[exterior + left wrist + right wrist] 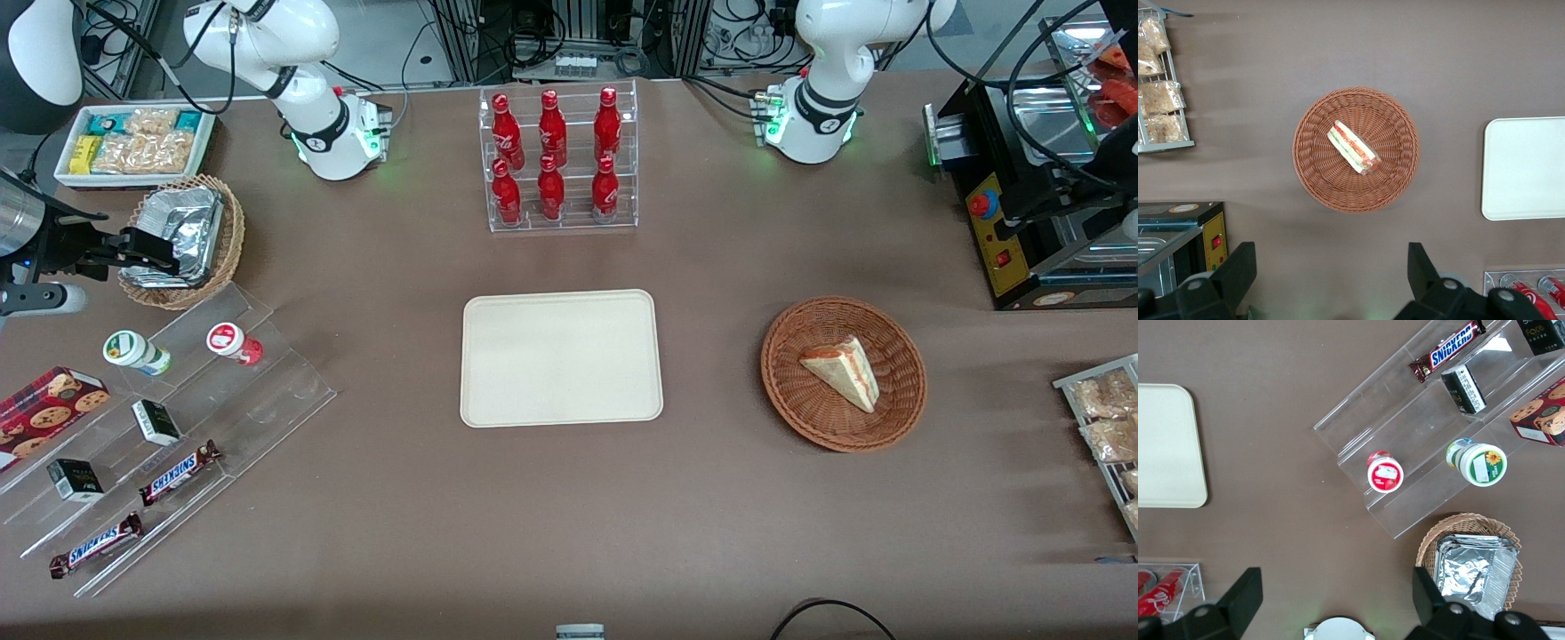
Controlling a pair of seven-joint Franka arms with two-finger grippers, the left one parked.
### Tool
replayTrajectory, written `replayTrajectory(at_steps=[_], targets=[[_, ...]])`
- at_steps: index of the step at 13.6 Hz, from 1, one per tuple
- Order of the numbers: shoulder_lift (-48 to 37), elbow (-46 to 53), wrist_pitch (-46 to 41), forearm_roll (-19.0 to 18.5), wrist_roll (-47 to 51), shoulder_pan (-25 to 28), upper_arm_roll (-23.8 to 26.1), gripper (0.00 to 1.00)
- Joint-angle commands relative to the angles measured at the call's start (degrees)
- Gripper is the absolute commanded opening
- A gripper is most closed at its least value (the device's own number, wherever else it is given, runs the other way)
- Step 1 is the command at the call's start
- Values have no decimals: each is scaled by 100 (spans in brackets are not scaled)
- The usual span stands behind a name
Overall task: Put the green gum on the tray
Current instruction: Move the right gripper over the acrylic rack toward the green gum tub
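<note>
Front view shows the gripper (156,255) above the wicker basket of foil trays (182,240), its fingers spread wide and holding nothing. Nearer the camera, the green gum (135,352) stands upright on the clear stepped rack (178,427), lid up: a small white bottle with a green label. Beside it stands the red gum (234,343). Both are well apart from the cream tray (561,357).

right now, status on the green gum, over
Tool open, high over foil basket. Green gum on clear stand, ungrasped. Tray bare, path clear.
</note>
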Motion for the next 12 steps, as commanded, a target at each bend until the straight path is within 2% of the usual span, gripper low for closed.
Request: replayTrajectory(at_steps=[1, 7, 12], targets=[[146, 176, 63, 27, 151, -22, 20, 100], [164, -157, 423, 28, -155, -92, 11, 100], [129, -833, 1248, -7, -1770, -592, 2, 100]])
